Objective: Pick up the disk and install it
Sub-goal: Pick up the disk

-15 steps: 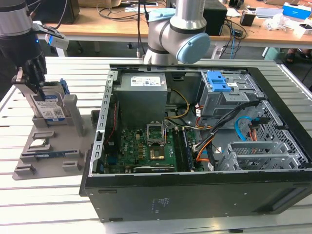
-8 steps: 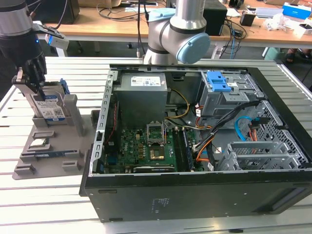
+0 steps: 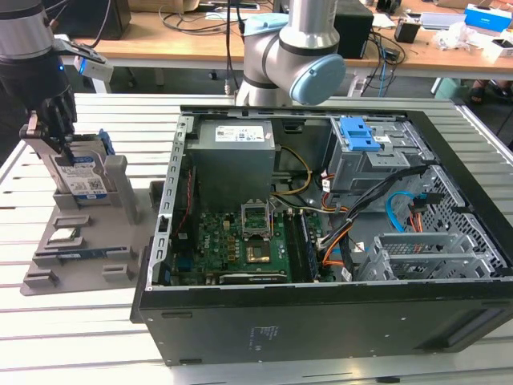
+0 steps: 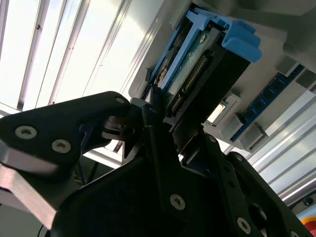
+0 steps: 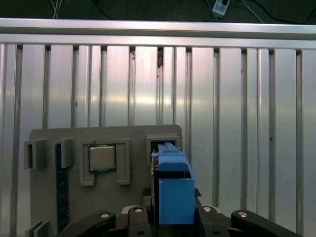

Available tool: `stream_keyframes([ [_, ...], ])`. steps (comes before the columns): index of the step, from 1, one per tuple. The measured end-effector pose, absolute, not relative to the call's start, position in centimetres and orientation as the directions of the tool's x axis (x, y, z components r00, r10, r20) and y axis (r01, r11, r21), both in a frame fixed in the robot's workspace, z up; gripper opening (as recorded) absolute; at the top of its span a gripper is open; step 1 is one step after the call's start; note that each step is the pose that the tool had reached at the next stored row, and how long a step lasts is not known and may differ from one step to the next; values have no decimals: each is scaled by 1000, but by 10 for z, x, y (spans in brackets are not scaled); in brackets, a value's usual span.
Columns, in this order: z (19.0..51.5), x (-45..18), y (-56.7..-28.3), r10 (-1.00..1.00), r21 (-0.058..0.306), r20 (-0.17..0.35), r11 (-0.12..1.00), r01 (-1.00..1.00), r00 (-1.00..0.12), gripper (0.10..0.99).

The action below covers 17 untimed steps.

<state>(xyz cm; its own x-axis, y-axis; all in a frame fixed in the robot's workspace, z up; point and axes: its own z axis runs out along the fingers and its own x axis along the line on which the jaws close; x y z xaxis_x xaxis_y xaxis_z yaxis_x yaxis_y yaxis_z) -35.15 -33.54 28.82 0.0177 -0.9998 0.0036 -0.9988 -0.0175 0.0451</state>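
Slatted metal surface (image 3: pixel 96 337). Grey fixture tray (image 3: pixel 88 265) lies on it directly below the end effector (image 3: pixel 50 138). Open computer case (image 3: pixel 321 321) rests just beside the tray, farther from the end effector.

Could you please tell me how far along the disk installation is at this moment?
Done: nothing finished yet; the disk stands upright in the grey holder at the exterior view's left, outside the open computer case. In hand: the gripper is down at the disk's top edge; I cannot tell whether it grips. Left: the disk is not yet lifted out or installed in the case.
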Motion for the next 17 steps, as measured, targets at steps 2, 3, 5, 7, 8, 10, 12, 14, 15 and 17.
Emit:
stream_keyframes([
  [2,290,-351,-335,-1000,45,3,-18,-999,18,365],
  [3,292,-351,-335,-1000,45,4,-18,-999,18,365],
  [5,296,-351,-335,-1000,45,4,-18,-999,18,365],
  [7,299,-351,-335,-1000,45,4,-18,-999,18,365],
  [8,301,-351,-335,-1000,45,4,-18,-999,18,365],
  [10,306,-351,-335,-1000,45,4,-18,-999,18,365],
  [12,309,-351,-335,-1000,45,4,-18,-999,18,365],
  [14,312,-351,-335,-1000,45,4,-18,-999,18,365],
  [15,313,-351,-335,-1000,45,4,-18,-999,18,365],
  [17,316,-351,-335,-1000,45,4,-18,-999,18,365],
])
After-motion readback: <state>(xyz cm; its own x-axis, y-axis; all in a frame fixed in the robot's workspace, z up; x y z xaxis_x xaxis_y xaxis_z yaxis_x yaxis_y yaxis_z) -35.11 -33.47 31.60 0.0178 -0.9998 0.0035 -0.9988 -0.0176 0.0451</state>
